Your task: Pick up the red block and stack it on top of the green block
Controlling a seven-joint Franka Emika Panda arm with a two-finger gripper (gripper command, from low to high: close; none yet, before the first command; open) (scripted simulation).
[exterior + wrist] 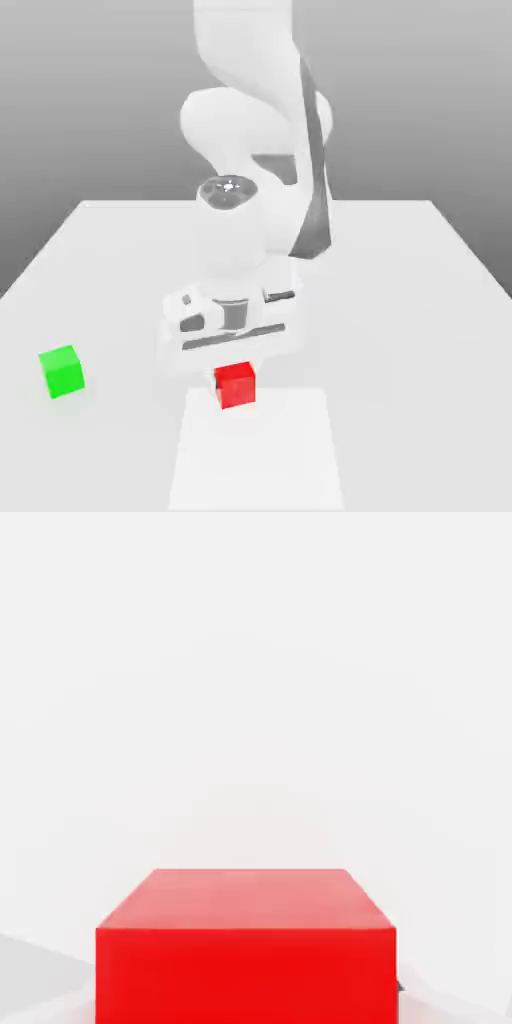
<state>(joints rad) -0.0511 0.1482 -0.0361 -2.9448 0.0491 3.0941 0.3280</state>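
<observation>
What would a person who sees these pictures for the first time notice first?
First the big white arm in the middle of the white table, bent low with its pincer right over the red block. Then the green block, which stands alone toward the exterior view's left, apart from the red one.

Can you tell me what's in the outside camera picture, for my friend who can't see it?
A white robot arm bends down over a small red block on a white table. A green block sits apart, toward the exterior view's left.
</observation>
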